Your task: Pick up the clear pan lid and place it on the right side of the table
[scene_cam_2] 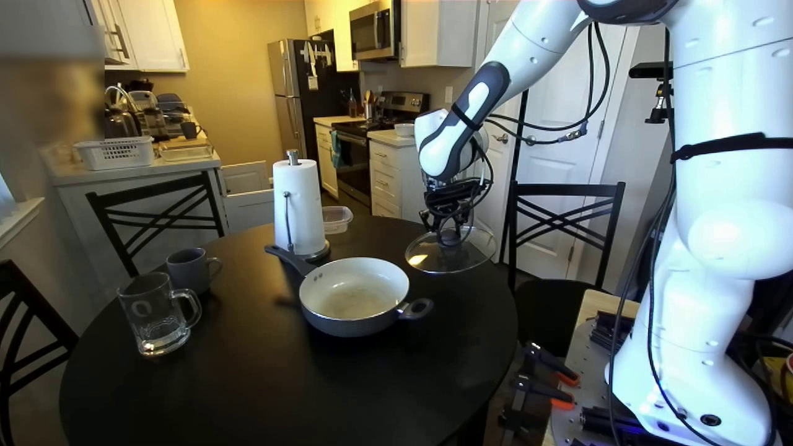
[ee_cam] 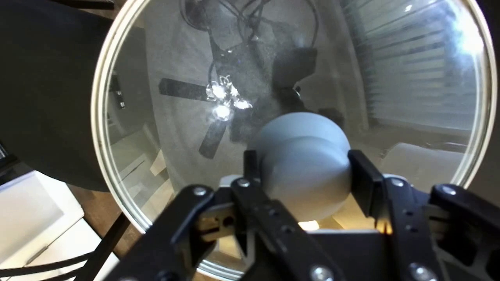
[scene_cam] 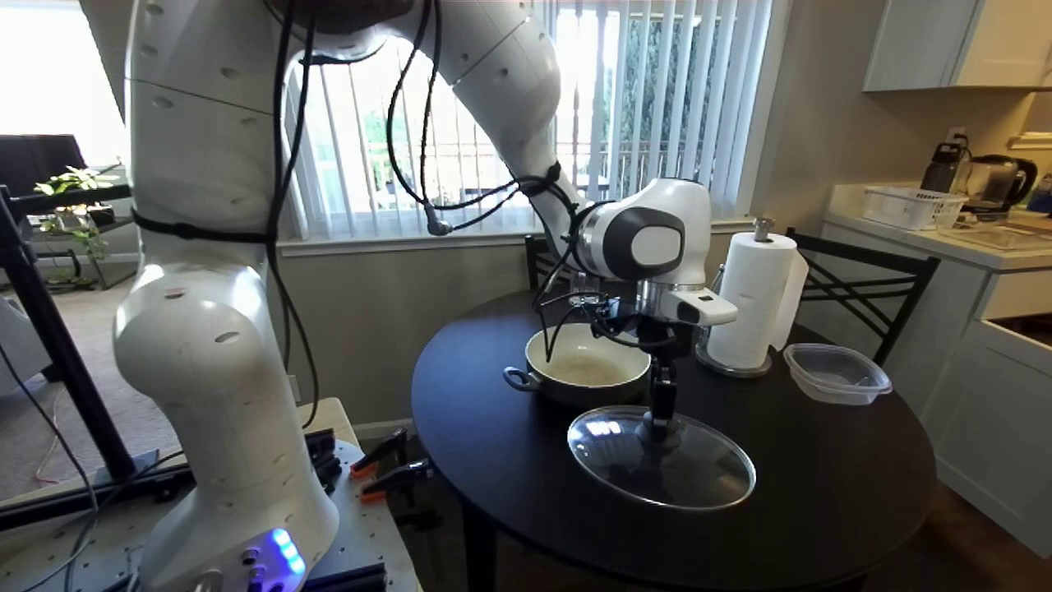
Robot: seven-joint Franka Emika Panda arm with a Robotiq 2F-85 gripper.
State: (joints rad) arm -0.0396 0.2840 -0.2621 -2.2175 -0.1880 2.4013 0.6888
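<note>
— Looking past the far edge of the surface [scene_cam: 485,419], in an exterior view?

— Yes, straight at a day-bright window [scene_cam: 645,107] hung with pale vertical blinds [scene_cam: 715,107], set in a beige wall [scene_cam: 822,140].

— And off the right edge?

— Over a black chair [scene_cam: 863,252] to a counter [scene_cam: 1011,260] above a white cabinet [scene_cam: 986,395], down to brown floor [scene_cam: 978,543].

— Left edge?

— Well out, to carpet [scene_cam: 123,362].

— And, in an exterior view, past the far edge?

— To a refrigerator [scene_cam_2: 322,102], an oven [scene_cam_2: 356,170], a microwave [scene_cam_2: 372,34] and a yellow wall [scene_cam_2: 223,80]; past the right edge, to a white door [scene_cam_2: 548,164].
</note>
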